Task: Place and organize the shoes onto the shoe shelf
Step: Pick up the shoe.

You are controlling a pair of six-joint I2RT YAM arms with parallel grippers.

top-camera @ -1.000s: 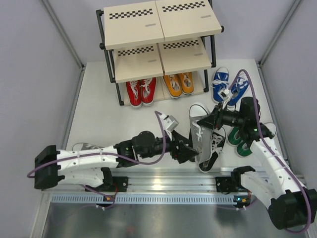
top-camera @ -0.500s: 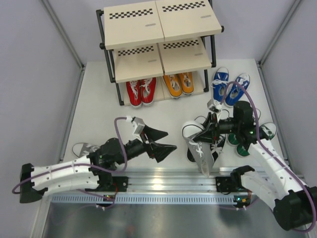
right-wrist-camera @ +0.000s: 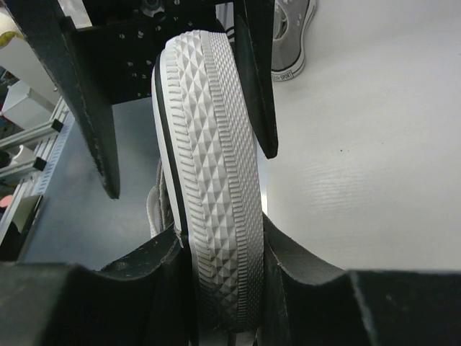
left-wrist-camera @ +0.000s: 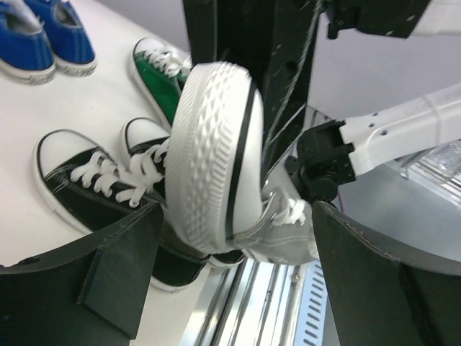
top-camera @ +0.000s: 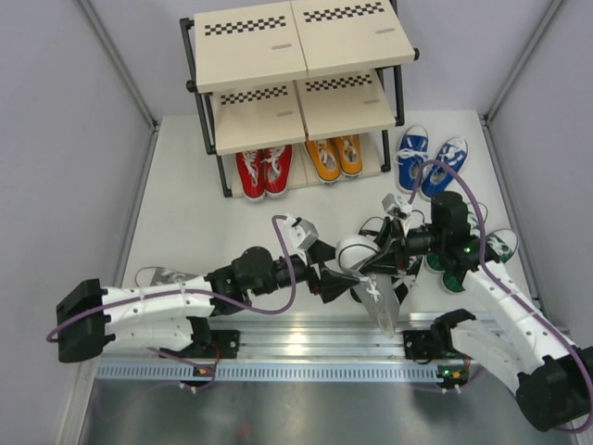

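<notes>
A grey shoe (top-camera: 377, 295) hangs over the table's front edge, turned on its side so that its white patterned sole (right-wrist-camera: 216, 166) shows. My right gripper (top-camera: 393, 250) is shut on it across the sole and upper (right-wrist-camera: 223, 249). My left gripper (top-camera: 330, 270) stands open, one finger on each side of the shoe's toe (left-wrist-camera: 216, 144) without pressing it. The second grey shoe (top-camera: 162, 276) lies at the front left. Black shoes (left-wrist-camera: 94, 187) lie under the held one. The shoe shelf (top-camera: 296, 46) stands at the back, with red shoes (top-camera: 262, 171) and orange shoes (top-camera: 335, 158) on its bottom board.
Blue shoes (top-camera: 428, 158) sit to the right of the shelf. Green shoes (top-camera: 456, 273) lie under my right arm near the right wall. A metal rail (top-camera: 306, 334) runs along the front edge. The shelf's two upper boards hold nothing.
My left gripper drew back to the left and opened wider, then came forward again around the grey shoe's toe. The right gripper kept its hold and swung the shoe toward the front edge.
</notes>
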